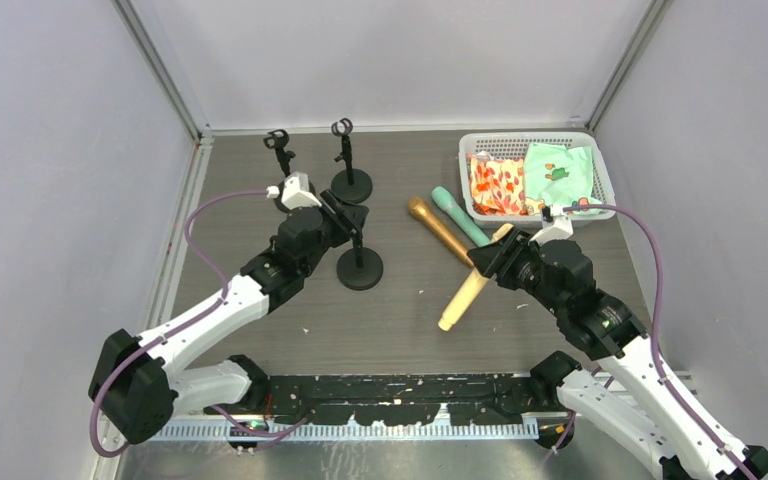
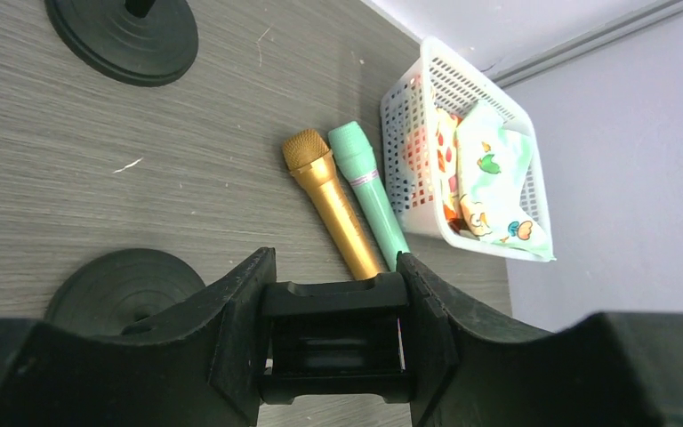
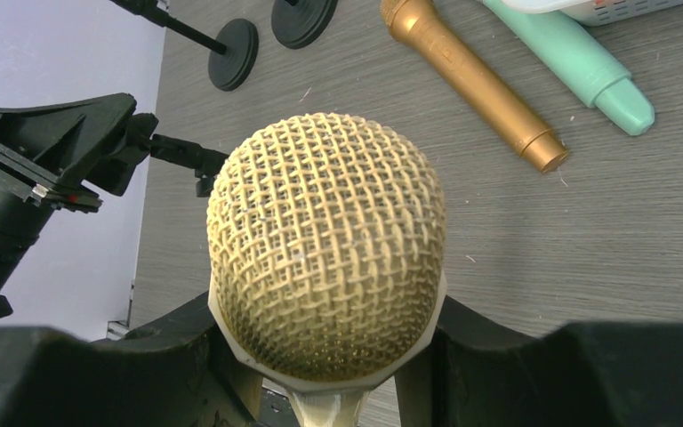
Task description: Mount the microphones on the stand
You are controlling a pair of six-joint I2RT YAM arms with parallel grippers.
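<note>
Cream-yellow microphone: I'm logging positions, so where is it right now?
The cream-yellow microphone is right of centre in the top view, clamped near its head by the right gripper, just nearer than the golden-brown microphone.

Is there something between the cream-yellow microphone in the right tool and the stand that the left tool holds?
Nothing upright. Only tabletop shows between the cream-yellow microphone and the stand; the golden-brown microphone lies flat just behind that path.
</note>
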